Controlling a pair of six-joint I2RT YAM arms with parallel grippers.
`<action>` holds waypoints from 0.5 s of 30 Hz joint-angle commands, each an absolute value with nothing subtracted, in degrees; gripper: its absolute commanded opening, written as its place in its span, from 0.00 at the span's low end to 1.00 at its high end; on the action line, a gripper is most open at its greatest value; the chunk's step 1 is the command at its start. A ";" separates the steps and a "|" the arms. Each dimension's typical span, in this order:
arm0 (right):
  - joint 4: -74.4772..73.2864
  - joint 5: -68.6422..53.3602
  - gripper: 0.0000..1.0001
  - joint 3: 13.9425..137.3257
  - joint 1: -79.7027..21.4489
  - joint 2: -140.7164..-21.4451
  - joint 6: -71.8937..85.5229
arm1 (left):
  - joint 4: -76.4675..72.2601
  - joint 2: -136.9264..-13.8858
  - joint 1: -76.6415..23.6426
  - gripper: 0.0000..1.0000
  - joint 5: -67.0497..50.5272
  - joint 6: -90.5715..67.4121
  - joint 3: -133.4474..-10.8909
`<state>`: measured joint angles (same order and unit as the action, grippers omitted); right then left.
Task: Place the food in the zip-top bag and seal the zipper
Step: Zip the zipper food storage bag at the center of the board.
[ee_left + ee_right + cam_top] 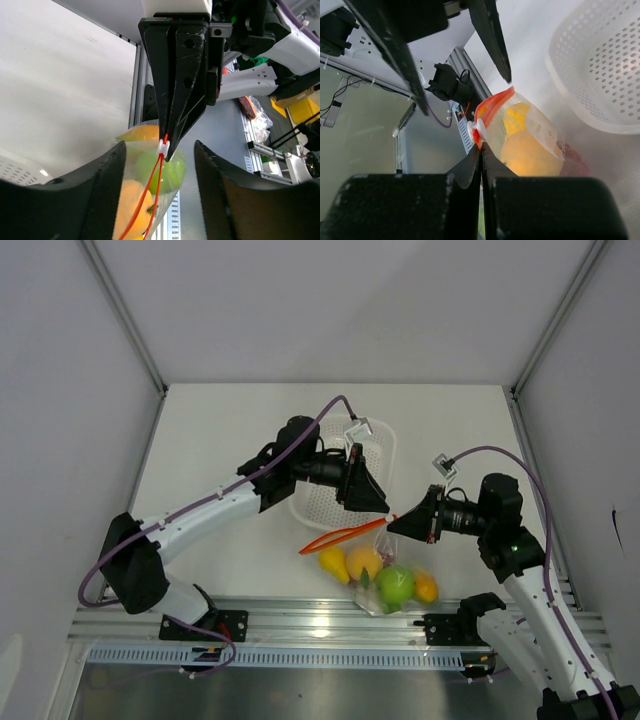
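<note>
The clear zip-top bag (385, 585) lies at the table's near edge with the food inside: a green apple (395, 584), an orange fruit (364, 562) and yellow fruits (333, 563). Its orange-red zipper (340, 537) is lifted toward the arms. My right gripper (393, 524) is shut on the zipper's end, just behind the white slider (477, 131). My left gripper (380, 508) stands open, touching nothing. In the left wrist view its fingers (100, 185) straddle the slider (164, 146), with the apple (172, 170) behind. The right gripper (481, 146) pinches the strip.
A white perforated basket (330, 502) sits under the left arm, just behind the bag, and shows at the upper right of the right wrist view (600, 65). The aluminium rail (300, 620) runs along the table's near edge, close under the bag.
</note>
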<state>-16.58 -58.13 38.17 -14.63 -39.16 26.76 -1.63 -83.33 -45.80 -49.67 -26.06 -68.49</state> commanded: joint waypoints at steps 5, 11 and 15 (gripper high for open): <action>-13.88 -57.49 0.00 41.40 -16.70 -38.41 26.63 | -4.48 -87.09 -47.64 0.45 -54.22 -26.81 -71.28; -14.77 -56.07 0.00 41.57 -16.79 -38.58 26.19 | -7.03 -86.66 -48.08 0.32 -56.95 -27.16 -69.35; -14.59 -55.90 0.00 41.40 -16.96 -39.11 26.28 | -8.35 -86.31 -48.08 0.24 -57.57 -27.33 -68.11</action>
